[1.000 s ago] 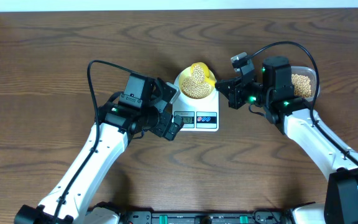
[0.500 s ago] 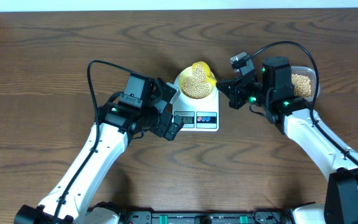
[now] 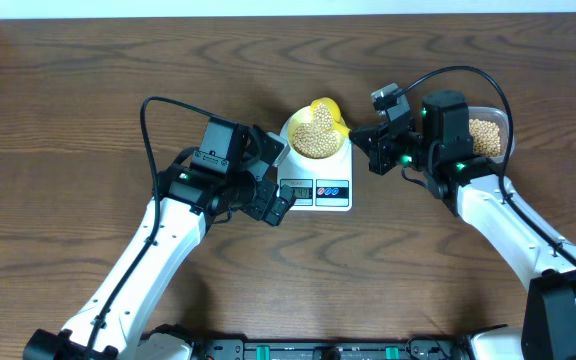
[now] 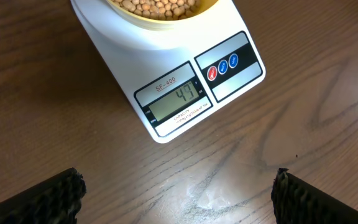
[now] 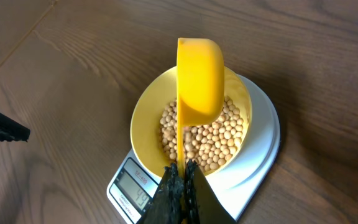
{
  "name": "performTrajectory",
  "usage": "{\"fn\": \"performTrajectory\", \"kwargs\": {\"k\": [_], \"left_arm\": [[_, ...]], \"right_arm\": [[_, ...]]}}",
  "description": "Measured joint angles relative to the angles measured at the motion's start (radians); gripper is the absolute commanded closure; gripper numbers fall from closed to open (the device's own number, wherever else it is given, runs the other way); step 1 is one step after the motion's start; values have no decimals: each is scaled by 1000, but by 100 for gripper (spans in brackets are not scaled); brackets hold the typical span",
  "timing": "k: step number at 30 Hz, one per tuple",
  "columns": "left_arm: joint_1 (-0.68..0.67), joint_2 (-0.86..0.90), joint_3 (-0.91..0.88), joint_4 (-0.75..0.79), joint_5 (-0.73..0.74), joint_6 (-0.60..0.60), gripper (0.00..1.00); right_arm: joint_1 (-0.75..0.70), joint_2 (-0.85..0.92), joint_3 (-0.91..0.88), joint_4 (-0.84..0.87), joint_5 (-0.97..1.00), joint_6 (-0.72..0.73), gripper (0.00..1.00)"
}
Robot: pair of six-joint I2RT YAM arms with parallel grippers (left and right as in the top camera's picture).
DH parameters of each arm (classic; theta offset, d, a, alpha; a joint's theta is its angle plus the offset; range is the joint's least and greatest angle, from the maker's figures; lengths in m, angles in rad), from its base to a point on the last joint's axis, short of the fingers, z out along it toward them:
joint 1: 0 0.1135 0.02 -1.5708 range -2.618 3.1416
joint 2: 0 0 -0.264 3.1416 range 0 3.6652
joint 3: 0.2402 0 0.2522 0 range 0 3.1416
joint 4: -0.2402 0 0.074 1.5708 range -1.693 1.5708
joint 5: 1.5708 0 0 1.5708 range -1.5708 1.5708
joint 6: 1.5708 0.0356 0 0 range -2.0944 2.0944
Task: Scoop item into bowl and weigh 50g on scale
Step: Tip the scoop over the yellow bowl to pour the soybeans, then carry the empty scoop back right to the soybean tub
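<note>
The white scale (image 3: 320, 192) stands mid-table; its display (image 4: 182, 99) reads 49. On it sits the pale yellow bowl (image 3: 292, 136), filled with tan beans (image 3: 315, 141). My right gripper (image 5: 180, 173) is shut on the handle of a bright yellow scoop (image 5: 199, 81), which is tipped on edge over the bowl (image 5: 146, 121) and the beans (image 5: 219, 134). From above, the right gripper (image 3: 360, 140) is just right of the scale. My left gripper (image 3: 273, 182) hovers at the scale's left front corner, open, with only bare wood between its fingers (image 4: 64, 196).
A clear plastic tub (image 3: 488, 136) holding more beans sits behind the right arm at the right. Cables loop above both arms. Wood table (image 3: 88, 90) surrounds the scale.
</note>
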Motion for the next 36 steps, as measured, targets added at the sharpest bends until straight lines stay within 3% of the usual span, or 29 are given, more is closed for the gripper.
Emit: {"fn": "performTrajectory", "kwargs": {"k": [21,36], "left_arm": [[0,0,0,0,0,0,2],[0,0,0,0,0,0,2]], "right_arm": [[0,0,0,0,3,-16,99],[0,0,0,3,19,-104,99]]}}
